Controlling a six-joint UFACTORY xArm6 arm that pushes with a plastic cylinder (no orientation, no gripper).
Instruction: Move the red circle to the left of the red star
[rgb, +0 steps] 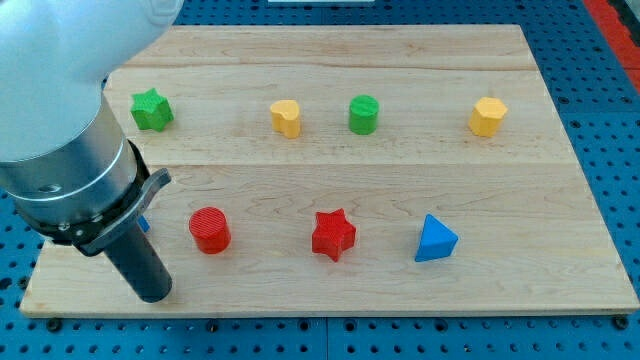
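The red circle (210, 230) stands on the wooden board (400, 180) in the lower left part of the view. The red star (333, 235) lies to its right, about a hand's width away, at the same height in the view. My tip (152, 295) is at the end of the dark rod, below and to the left of the red circle, close to the board's bottom edge. It does not touch the circle.
A green star (152, 109), a yellow block (286, 117), a green cylinder (364, 114) and a yellow hexagon (488, 116) line the upper row. A blue triangle (435, 240) lies right of the red star. A blue block (144, 224) peeks out behind the arm.
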